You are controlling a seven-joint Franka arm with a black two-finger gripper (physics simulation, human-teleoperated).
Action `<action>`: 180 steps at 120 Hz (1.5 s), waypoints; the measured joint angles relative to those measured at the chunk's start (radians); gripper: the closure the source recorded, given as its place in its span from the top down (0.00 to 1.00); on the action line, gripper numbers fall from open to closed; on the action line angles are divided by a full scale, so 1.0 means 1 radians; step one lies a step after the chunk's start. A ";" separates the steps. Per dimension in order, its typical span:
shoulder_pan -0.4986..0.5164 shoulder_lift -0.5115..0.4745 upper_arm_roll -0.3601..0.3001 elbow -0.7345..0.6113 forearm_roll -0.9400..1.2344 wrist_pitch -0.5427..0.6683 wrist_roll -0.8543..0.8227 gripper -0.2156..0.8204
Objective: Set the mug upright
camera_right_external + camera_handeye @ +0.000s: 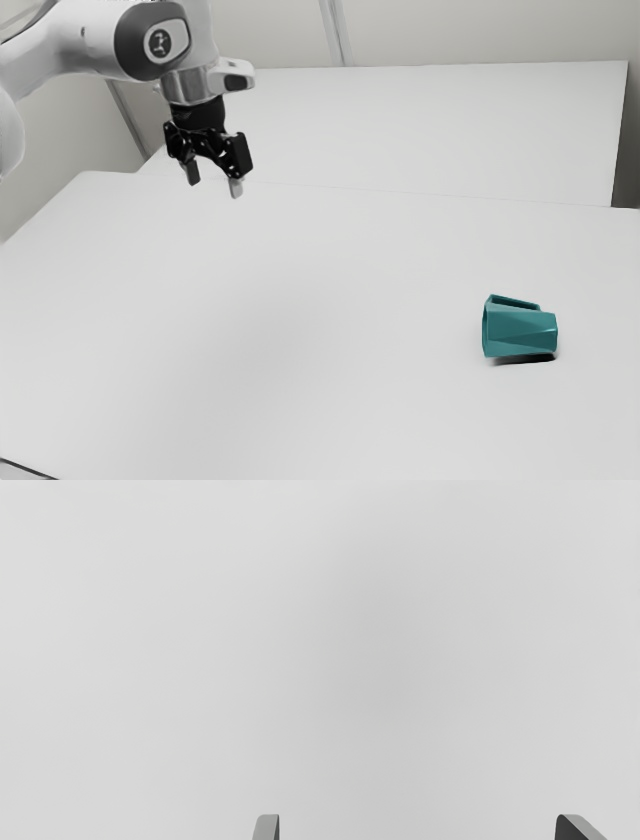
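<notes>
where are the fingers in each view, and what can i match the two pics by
Exterior view: toward the upper left, the fingers hang under the arm, spread apart, well to the exterior view's left of the tipped mug.
Wrist view: two fingertips at the picture's edge, standing apart with pale surface between them.
Shared landmark: the plain white table, which looks to be the pale surface beyond the fingertips.

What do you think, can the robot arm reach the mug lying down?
Probably yes. The gripper is up in the air with its fingers open, and I see nothing between it and the mug. It's a good way off, though, so I can't be sure.
</notes>
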 joint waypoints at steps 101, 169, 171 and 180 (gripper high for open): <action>-0.358 -0.087 0.123 -0.608 -0.274 0.902 -0.089 0.79; -0.585 0.107 0.091 -0.603 -0.607 1.227 -0.129 0.79; -0.586 0.109 0.091 -0.602 -0.612 1.232 -0.130 0.79; -0.587 0.134 0.090 -0.584 -0.628 1.248 -0.132 0.79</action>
